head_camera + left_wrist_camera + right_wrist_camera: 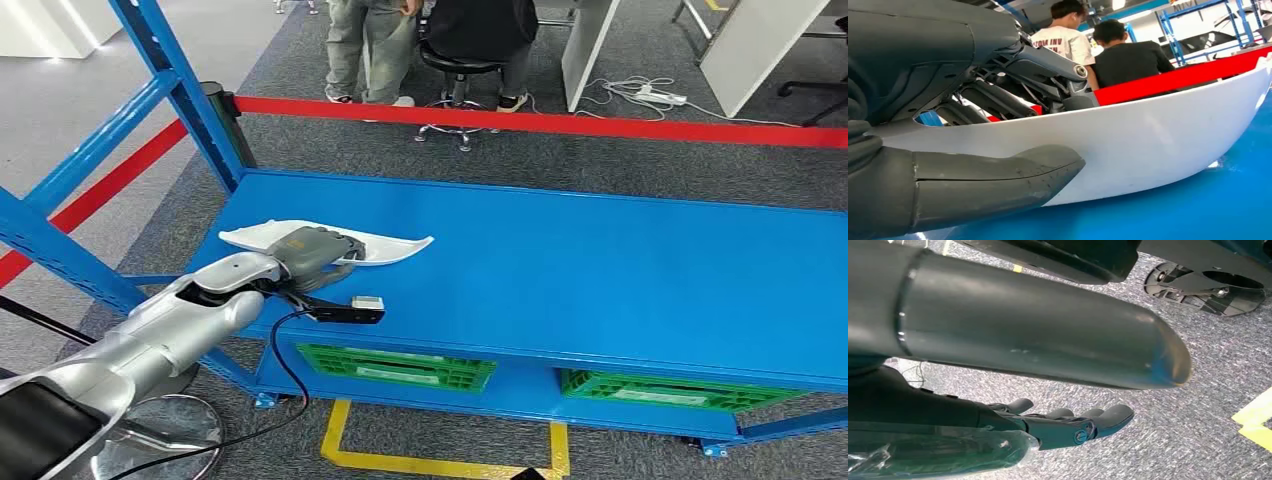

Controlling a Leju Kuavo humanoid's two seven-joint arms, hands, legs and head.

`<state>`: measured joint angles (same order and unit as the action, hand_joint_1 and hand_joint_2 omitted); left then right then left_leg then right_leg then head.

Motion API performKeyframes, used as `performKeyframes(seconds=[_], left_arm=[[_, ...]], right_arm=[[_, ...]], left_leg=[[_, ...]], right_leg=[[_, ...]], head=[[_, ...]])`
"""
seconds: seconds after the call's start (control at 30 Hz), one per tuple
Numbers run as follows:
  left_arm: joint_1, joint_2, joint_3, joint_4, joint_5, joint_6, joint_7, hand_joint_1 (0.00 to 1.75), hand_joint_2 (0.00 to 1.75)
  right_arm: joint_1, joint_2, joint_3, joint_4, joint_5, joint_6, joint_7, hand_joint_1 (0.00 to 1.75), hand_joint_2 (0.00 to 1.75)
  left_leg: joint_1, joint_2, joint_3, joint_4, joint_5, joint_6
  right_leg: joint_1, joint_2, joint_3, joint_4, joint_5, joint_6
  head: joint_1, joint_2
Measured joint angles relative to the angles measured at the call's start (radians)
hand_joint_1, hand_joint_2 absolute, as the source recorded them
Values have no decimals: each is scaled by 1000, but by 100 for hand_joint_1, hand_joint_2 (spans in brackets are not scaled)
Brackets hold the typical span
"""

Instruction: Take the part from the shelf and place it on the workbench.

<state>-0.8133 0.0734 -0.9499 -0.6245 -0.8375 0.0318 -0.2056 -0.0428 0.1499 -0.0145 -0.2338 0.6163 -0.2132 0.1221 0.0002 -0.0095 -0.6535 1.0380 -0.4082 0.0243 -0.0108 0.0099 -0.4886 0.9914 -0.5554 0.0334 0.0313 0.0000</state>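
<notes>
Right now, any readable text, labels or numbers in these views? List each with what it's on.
"...TOM INV..." then "...EN" below it: partial red print on the white T-shirt of a person standing behind the red barrier tape, cut off by the left hand.
White labels on the green crates under the blue shelf: too blurred to read.

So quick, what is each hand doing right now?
Left hand: holding the white part on the blue shelf surface, thumb on one side, fingers on the other.
Right hand: holding nothing, fingers apart, above the carpet.
</notes>
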Motion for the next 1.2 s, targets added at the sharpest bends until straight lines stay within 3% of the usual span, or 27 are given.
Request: performKeyframes(seconds=[0.3, 0.6, 1.2], left_arm=[[9, 12, 51, -26, 72, 32, -7, 175, 175], [95, 63, 216, -271, 171, 67, -32, 175, 175], [202, 74, 304, -510, 241, 103, -59, 175, 175]], right_arm=[[3, 0, 0, 0, -7, -2, -6, 0, 0], [10, 0, 0, 0, -16, -9, -21, 0, 0], [12, 0, 0, 0, -24, -19, -29, 0, 0]], left_leg=[[0, 0, 0, 0, 0, 0], [0, 0, -1, 0, 0, 0], [0, 0, -1, 0, 0, 0]], right_leg=[[0, 0, 0, 0, 0, 0], [0, 0, -1, 0, 0, 0], [0, 0, -1, 0, 0, 0]], head=[[0, 0], [0, 0], [0, 0]])
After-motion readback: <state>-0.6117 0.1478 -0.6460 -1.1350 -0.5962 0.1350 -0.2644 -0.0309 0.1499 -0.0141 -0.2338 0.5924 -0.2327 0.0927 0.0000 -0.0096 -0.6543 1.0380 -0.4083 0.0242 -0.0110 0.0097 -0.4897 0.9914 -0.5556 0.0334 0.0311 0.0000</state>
